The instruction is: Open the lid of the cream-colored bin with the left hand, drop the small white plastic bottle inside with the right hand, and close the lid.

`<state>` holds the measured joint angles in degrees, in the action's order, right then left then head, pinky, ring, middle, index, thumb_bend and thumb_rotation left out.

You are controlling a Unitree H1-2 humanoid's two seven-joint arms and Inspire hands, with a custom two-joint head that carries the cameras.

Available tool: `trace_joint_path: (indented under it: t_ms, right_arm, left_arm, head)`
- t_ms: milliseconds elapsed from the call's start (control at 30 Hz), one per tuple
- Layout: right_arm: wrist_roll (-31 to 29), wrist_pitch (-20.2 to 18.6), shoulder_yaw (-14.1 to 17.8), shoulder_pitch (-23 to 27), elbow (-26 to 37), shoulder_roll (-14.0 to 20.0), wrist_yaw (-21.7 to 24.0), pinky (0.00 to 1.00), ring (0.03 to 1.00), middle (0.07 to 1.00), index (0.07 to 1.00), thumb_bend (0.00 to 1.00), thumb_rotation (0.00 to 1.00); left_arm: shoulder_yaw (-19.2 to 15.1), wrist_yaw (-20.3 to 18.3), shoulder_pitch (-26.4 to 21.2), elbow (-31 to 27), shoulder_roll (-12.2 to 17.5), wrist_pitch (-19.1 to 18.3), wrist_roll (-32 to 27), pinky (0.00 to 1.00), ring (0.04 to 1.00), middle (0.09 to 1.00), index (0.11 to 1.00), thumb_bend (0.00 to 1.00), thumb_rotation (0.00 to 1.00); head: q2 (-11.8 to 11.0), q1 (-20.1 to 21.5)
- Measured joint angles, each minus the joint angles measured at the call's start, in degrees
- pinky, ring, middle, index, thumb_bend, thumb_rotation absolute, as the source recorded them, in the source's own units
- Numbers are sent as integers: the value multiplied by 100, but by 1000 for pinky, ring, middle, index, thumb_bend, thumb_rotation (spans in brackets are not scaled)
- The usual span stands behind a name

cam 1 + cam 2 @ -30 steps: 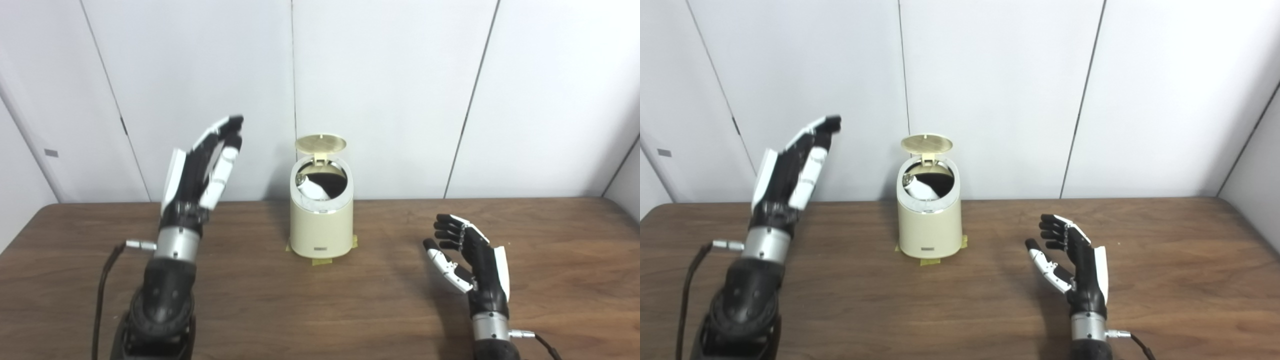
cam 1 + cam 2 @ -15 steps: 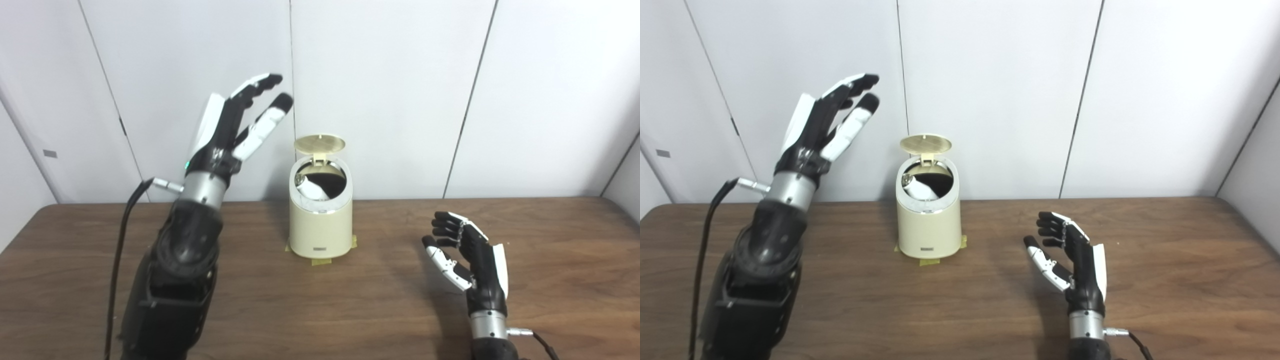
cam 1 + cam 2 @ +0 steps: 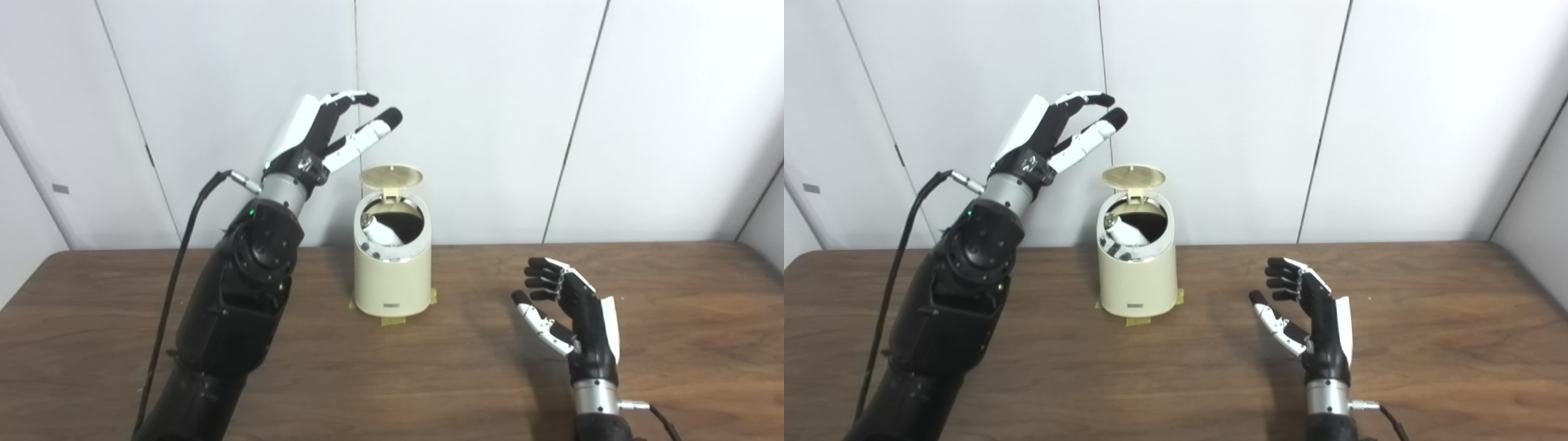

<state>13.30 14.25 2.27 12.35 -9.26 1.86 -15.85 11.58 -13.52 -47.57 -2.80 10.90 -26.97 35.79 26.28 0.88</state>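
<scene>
Bin [image 3: 392,278] lid [image 3: 391,176] stands open, white bottle [image 3: 382,231] inside.
I see my left hand [image 3: 318,138] raised above-left of the lid, fingers spread, holding nothing; my right hand [image 3: 572,312] waits open, right of the bin.

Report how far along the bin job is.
Done: the lid of the cream bin stands open, and the white bottle lies inside. In hand: the left hand is raised, open, up and to the left of the lid, not touching it. The right hand is open and empty over the table. Left: close the lid.
</scene>
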Motion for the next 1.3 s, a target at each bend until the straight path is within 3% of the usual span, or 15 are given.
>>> trace_joint_path:
  t_ms: [100, 333, 400, 567, 800, 900, 1133, 1300]
  right_arm:
    - [-17, 1, -2, 2, 0, -3, 4, 563, 631, 658, 662, 243, 167]
    - [2, 3, -17, 1, 8, -6, 1, 566, 640, 665, 667, 236, 186]
    - [4, 3, -18, 2, 10, -14, 1, 564, 639, 665, 666, 237, 158]
    - [94, 4, -23, 4, 5, -22, -46, 563, 637, 666, 667, 244, 214]
    - [90, 5, -24, 6, 4, -43, -46, 560, 633, 663, 665, 244, 168]
    - [136, 0, -29, 7, 7, -50, -66, 557, 634, 663, 666, 241, 230]
    - [134, -1, -30, 6, 11, -128, -78, 565, 637, 664, 668, 243, 225]
    - [153, -21, -34, -18, 33, -197, -79, 572, 642, 668, 670, 248, 249]
  left_arm:
    - [243, -35, -90, 221, 79, 17, 155, 1000, 955, 909, 849, 722, 1000]
    - [589, -269, -182, 496, 145, 21, 580, 1000, 990, 899, 812, 778, 1000]
    - [634, -347, -247, 595, 143, 18, 688, 1000, 995, 898, 806, 788, 1000]
    - [687, -460, -373, 696, 135, 15, 791, 1000, 992, 875, 784, 811, 1000]
    - [998, -466, -417, 1075, 151, 86, 1000, 1000, 984, 866, 789, 875, 1000]
    - [1039, -465, -464, 1248, 156, 102, 1025, 1000, 984, 859, 806, 893, 1000]
    - [1064, -464, -493, 1307, 155, 124, 1027, 1000, 999, 879, 810, 907, 1000]
    - [1181, -465, -484, 1389, 147, 119, 1069, 1000, 1000, 965, 844, 924, 1000]
  head:
    - [0, 9]
    - [0, 53]
    - [0, 61]
    - [-9, 79]
    - [-18, 105]
    - [-9, 132]
    - [9, 158]
    - [26, 167]
